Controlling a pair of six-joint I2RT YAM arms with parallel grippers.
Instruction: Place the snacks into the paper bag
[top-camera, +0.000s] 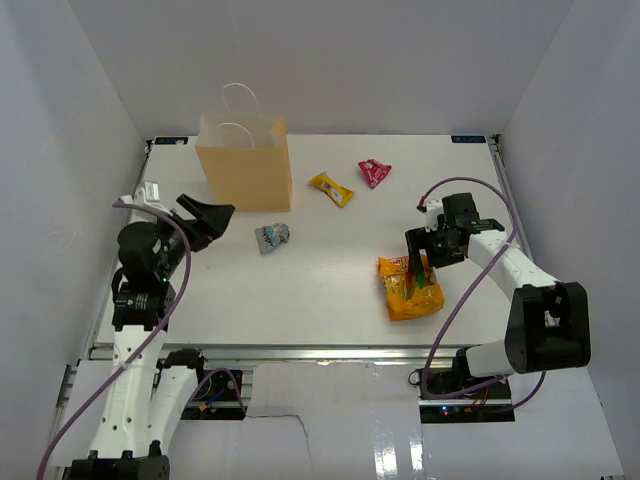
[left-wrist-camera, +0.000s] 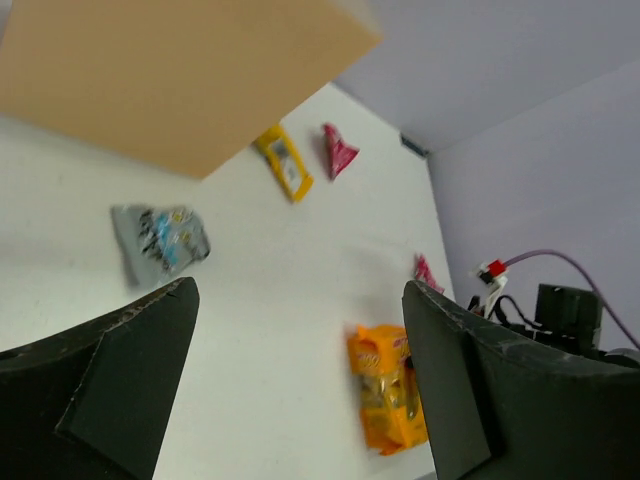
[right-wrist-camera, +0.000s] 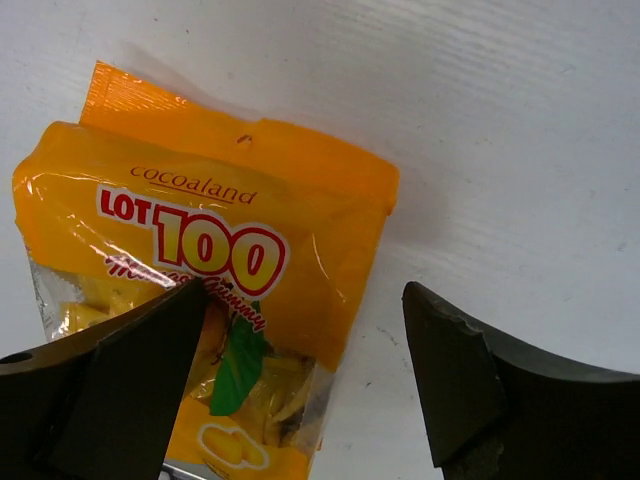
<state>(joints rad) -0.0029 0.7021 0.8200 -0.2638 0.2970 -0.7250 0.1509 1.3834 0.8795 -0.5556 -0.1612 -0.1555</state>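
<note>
White table (top-camera: 320, 290) w/ paper bag (top-camera: 244, 162), orange snack bag (top-camera: 408, 288), yellow pkt (top-camera: 331, 188), magenta pkt (top-camera: 374, 173), silver-blue pkt (top-camera: 271, 237)

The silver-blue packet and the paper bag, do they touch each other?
Apart. The left wrist view shows a strip of bare white table between the silver-blue packet and the paper bag.

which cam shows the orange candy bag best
Right wrist: the orange candy bag is close up, print readable. Top view shows it small, partly under the right claw; left wrist shows it small and far.
</note>
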